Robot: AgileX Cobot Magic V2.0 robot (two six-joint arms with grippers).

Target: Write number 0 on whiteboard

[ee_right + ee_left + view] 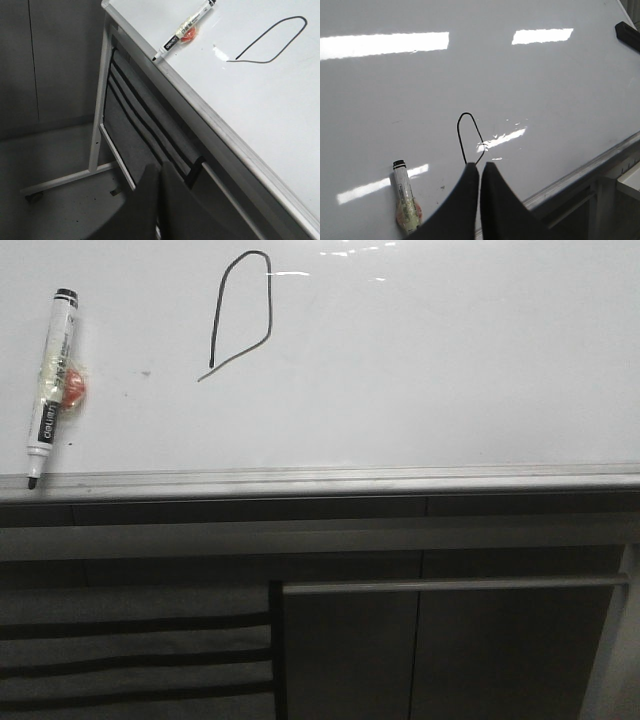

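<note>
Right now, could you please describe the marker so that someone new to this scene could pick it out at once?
Start with the whiteboard, the large glossy white surface with a silver-grey rail along its near edge. At its left end, left of the hand-drawn number 0, lies the marker. It is a slim white pen with a black cap and a black printed band, its dark tip touching the rail, with a small orange-red blob beside its barrel.
</note>
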